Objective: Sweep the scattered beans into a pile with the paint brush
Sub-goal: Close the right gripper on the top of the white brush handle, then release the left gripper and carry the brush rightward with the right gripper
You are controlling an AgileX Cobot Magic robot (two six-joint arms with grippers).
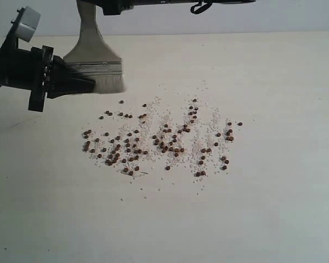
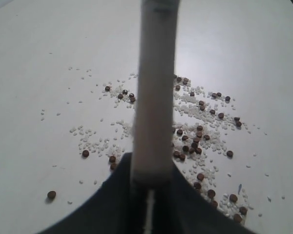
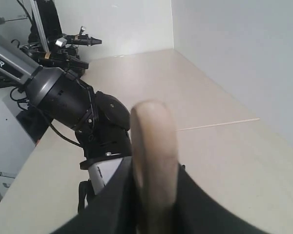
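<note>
The paint brush (image 1: 93, 55) hangs bristles-down above the table, behind and left of the spread of beans (image 1: 159, 142). Its pale bristles (image 1: 111, 83) stop short of the nearest beans. My left gripper (image 1: 79, 82) comes in from the left and has its fingertips at the bristles, below the silver band. My right gripper (image 1: 112, 6) is shut on the handle at the top edge. In the left wrist view the brush (image 2: 155, 97) shows edge-on between the jaws of the left gripper (image 2: 151, 181), with beans (image 2: 195, 141) and white crumbs beyond. The right gripper (image 3: 154, 195) clamps the handle (image 3: 154, 146).
The beans and white crumbs lie in a loose wide patch on the pale table (image 1: 263, 219). The left arm's dark body (image 3: 68, 100) shows in the right wrist view near the table's edge. A wall (image 3: 234, 48) rises along the far side.
</note>
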